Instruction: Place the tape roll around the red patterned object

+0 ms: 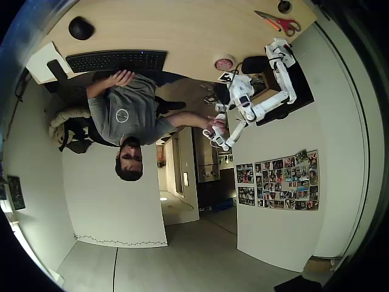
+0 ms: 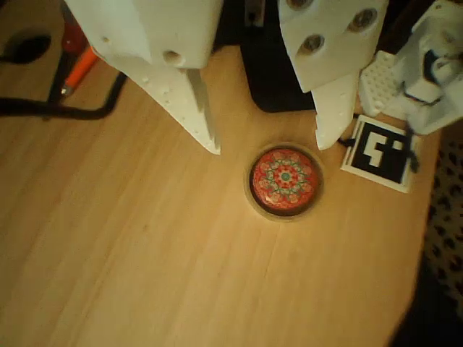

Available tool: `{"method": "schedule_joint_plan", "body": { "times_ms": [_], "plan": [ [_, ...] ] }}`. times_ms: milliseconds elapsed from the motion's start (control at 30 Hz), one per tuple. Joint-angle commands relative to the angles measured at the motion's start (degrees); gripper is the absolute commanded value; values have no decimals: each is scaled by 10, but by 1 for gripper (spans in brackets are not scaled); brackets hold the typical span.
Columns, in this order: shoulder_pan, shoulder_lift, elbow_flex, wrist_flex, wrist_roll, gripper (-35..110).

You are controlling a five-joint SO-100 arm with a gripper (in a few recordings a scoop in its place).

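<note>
The wrist view shows the red object lying on the wooden table, with the tape roll seen as a thin cream rim all around it. The mottled star pattern on the red dome is made out clearly here. The gripper is held above and just behind the pair, its two white fingers spread wide apart and nothing gripped between them. A black-and-white marker card is seen just right of the ring, and an orange-handled tool with dark cables at the upper left.

In the overhead view, which is turned upside down, the red object and the pale ring about it are seen only as a small pinkish disc near the table's edge, the pattern being too small to read. The white arm is shown reaching from the table's right end. Scissors, a keyboard and a mouse are laid on the same tabletop. A seated person is shown at the keyboard. Beyond, pale walls, a doorway and a wall of small photographs are seen.
</note>
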Motion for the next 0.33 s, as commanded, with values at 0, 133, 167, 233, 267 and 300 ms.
{"method": "schedule_joint_plan", "body": {
  "times_ms": [0, 133, 167, 233, 267, 300],
  "plan": [
    [-7, 87, -2, 14, -13, 35],
    [-8, 128, 28, 14, -8, 35],
    [-6, 129, 29, 14, -8, 35],
    [-4, 127, 29, 14, -8, 35],
    [-4, 124, 29, 13, -8, 36],
    [-3, 121, 28, 11, -8, 36]
  ]
}}
